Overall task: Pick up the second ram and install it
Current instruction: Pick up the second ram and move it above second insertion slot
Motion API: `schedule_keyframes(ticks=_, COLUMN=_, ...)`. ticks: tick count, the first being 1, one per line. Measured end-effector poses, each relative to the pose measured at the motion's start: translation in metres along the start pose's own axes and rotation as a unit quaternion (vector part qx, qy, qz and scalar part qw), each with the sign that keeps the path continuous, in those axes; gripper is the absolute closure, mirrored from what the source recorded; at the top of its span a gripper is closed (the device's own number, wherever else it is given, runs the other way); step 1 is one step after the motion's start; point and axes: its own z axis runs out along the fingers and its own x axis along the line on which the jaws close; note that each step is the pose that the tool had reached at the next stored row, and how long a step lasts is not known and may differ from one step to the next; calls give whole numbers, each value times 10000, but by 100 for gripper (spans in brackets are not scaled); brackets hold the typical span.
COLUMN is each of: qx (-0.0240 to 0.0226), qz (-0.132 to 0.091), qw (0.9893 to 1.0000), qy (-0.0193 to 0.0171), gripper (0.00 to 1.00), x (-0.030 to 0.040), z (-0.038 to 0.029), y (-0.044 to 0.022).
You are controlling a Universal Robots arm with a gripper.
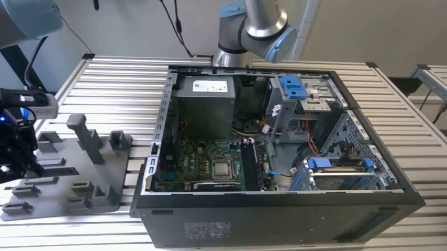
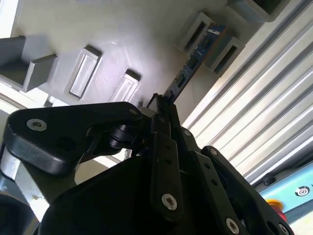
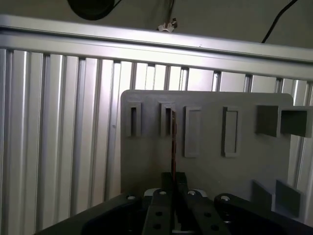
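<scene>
The second ram (image 2: 193, 61) is a thin dark strip, seen edge-on in the first wrist view (image 3: 173, 142). My gripper (image 2: 164, 110) is shut on its near end; in the first wrist view the gripper (image 3: 174, 183) pinches the strip from both sides. The strip's far end lies between two grey posts (image 2: 195, 29) of the flat tray (image 3: 146, 152). In the exterior view my gripper (image 1: 20, 164) hangs low over the tray (image 1: 77, 180) at the exterior view's left, well apart from the black computer case (image 1: 279, 222).
The open case shows a green motherboard (image 1: 202, 157), a grey power supply (image 1: 204, 102) and blue-tabbed drive cages (image 1: 335, 164). A tall grey post (image 1: 87, 136) rises from the tray. Everything rests on a ribbed metal table (image 1: 112, 89). The arm's base (image 1: 252, 31) stands behind the case.
</scene>
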Motion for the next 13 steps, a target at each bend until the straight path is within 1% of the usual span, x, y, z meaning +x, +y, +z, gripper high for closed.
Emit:
schedule_keyframes(ticks=6, qx=-1, qz=4, qw=10000, qy=1, gripper=86, x=-4, z=-69, y=-1)
schedule_keyframes(ticks=13, qx=0, qz=5, qw=10000, qy=0, gripper=86, x=-11, z=-176, y=-2)
